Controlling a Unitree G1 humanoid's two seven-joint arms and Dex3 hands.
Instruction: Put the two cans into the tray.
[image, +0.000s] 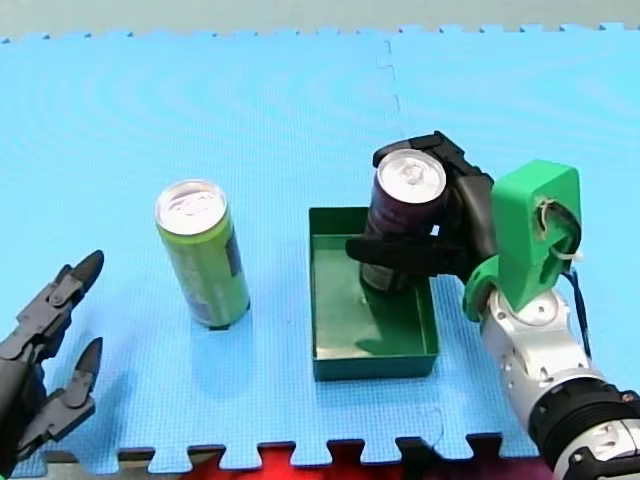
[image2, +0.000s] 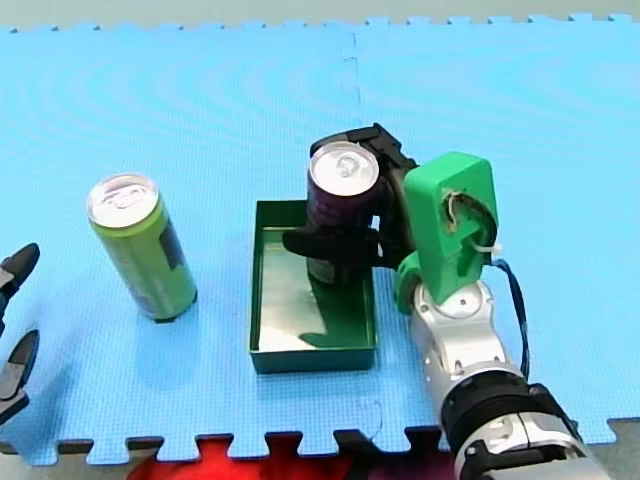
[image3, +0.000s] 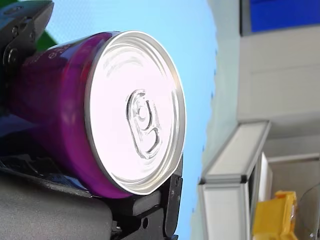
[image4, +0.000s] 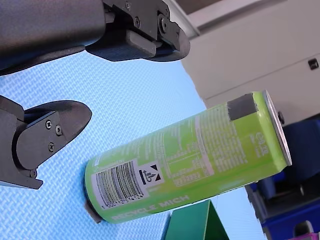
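Observation:
A purple can (image: 405, 215) stands upright inside the far half of the green tray (image: 372, 362), and my right hand (image: 440, 225) is shut around its side. I cannot tell whether its base touches the tray floor. The first wrist view shows this purple can (image3: 65, 115) and its silver lid close up between the dark fingers. A green can (image: 203, 255) stands upright on the blue mat, left of the tray and apart from it. My left hand (image: 60, 350) is at the near left edge, well short of the green can (image4: 190, 160), and holds nothing.
The blue foam mat (image: 200, 110) covers the whole surface, with a seam running back from the tray. Its jagged front edge (image: 300, 455) lies just before the tray. A green block (image: 535, 230) sits on my right wrist.

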